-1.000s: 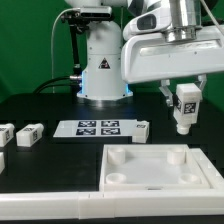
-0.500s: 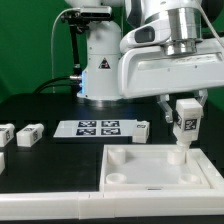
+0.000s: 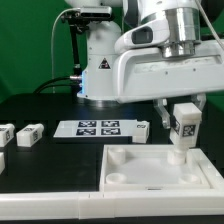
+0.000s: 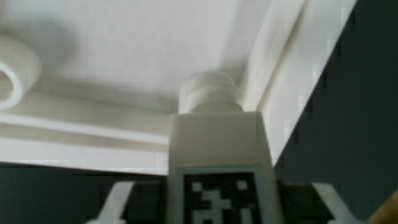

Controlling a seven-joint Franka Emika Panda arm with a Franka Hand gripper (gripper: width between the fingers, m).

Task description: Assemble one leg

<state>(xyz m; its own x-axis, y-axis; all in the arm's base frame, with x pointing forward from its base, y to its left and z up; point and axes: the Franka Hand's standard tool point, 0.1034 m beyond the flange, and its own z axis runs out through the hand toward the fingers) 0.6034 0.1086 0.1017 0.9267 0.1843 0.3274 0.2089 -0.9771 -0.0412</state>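
Observation:
My gripper (image 3: 182,108) is shut on a leg (image 3: 184,124), a small white block with a black-and-white tag, held upright. Its round peg end reaches down to the far right corner socket (image 3: 179,154) of the large white tray-like panel (image 3: 150,181). I cannot tell whether the peg touches the socket. In the wrist view the leg (image 4: 221,140) runs out from between the fingers (image 4: 118,200), its tag toward the camera, and its tip lies by the panel's raised rim (image 4: 285,60). My gripper (image 4: 224,206) sits at that view's edge.
The marker board (image 3: 98,127) lies behind the panel, with a loose leg (image 3: 143,130) at its right end. Three more legs (image 3: 30,133) (image 3: 5,133) lie at the exterior view's left. The robot base (image 3: 103,65) stands at the back.
My gripper has moved down with the leg, bringing the peg end from above the panel down to the corner socket.

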